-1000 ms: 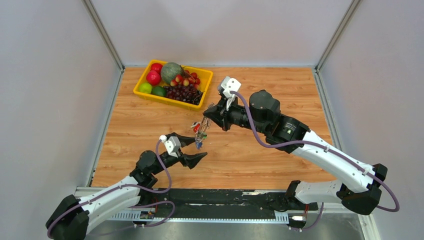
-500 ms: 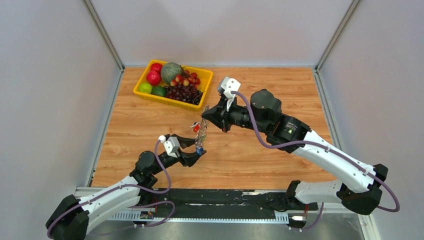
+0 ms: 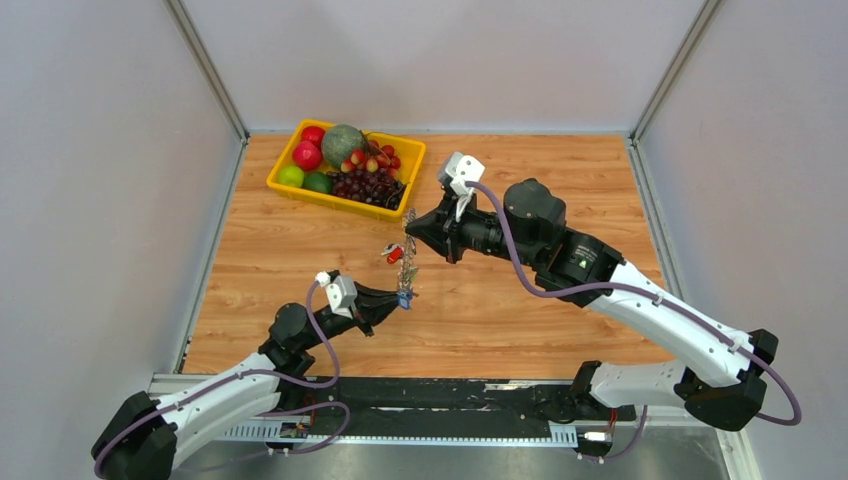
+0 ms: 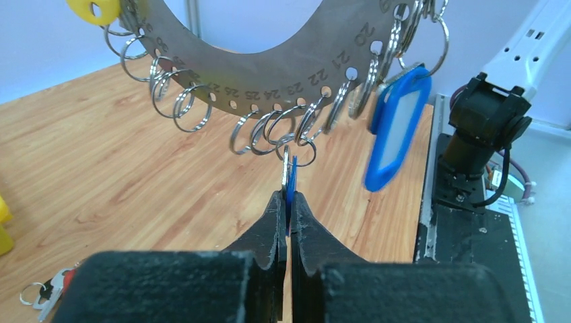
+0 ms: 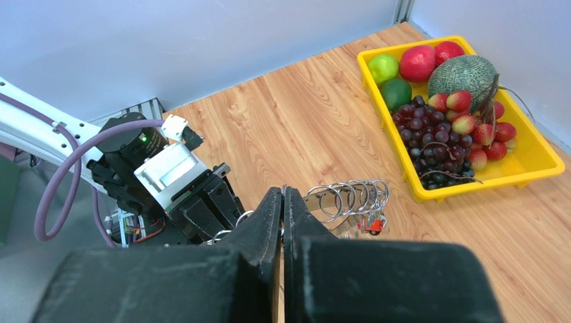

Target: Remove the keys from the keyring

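Key with a blue plastic head [image 4: 289, 183] is pinched tight in the left gripper [image 4: 286, 196], hanging off the flat grey numbered metal keyring [image 4: 269, 62], which the right gripper [image 5: 282, 192] clamps aloft over the middle of the wooden bench [image 3: 560, 180]; a yellow plastic fruit tray [image 3: 330, 199] sits at the far-left corner.

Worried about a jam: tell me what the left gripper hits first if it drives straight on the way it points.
The left gripper, jaws shut on the blue-headed key, points at the keyring just beyond. It would probably meet its numbered metal band first, though depth is unclear.
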{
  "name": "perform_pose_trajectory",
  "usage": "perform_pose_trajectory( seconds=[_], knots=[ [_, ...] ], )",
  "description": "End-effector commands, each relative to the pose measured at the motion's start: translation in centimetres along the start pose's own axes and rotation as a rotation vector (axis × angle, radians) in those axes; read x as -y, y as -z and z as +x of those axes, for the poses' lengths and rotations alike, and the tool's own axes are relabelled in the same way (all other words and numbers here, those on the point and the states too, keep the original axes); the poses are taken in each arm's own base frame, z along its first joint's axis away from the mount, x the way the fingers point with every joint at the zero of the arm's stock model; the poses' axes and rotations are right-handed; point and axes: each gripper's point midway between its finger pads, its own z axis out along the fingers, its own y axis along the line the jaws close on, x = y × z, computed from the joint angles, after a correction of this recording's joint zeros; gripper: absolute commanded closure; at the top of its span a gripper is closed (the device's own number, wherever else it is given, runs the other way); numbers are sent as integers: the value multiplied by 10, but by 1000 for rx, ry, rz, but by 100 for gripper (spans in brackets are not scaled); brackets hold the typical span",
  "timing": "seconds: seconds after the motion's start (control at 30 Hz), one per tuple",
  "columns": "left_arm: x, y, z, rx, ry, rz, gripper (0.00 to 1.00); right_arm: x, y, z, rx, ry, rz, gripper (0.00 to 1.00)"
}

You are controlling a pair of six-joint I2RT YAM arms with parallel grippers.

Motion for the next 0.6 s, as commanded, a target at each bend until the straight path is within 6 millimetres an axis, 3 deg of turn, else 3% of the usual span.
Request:
perform_pose_trajectory(
  seconds=[0.0, 0.17, 0.27, 0.33, 0.37, 0.4, 0.43, 0.47, 0.5, 0.53, 0.57],
  knots=[
    [8, 1, -6, 12, 4, 39, 100, 6, 19, -41, 142, 9, 54, 100],
    [0, -1, -8, -38, 37, -18, 100, 30, 30, -16, 117, -5, 192, 100],
    [-8, -2, -9, -119, 84, -83, 100, 45, 40, 13, 80, -23, 284, 100],
    [-13, -2, -17, -155, 112, -127, 100, 50, 46, 26, 70, -39, 317, 100],
    [-15, -5, -31, -144, 112, -147, 100, 52, 49, 39, 50, -47, 326, 100],
    [-17, -1, -23, -198, 133, -170, 100, 53, 50, 50, 37, -57, 336, 100],
    [-21, -3, -37, -189, 127, -194, 100, 55, 52, 58, 27, -66, 346, 100],
    [-22, 1, -30, -241, 139, -217, 100, 55, 53, 66, 16, -73, 349, 100],
    [-25, -1, -41, -237, 124, -233, 100, 55, 54, 73, 7, -78, 349, 100],
    [-26, 3, -35, -286, 127, -247, 100, 55, 55, 79, 2, -83, 350, 100],
    [-28, 2, -43, -291, 105, -252, 100, 55, 55, 84, -4, -88, 347, 100]
  ],
)
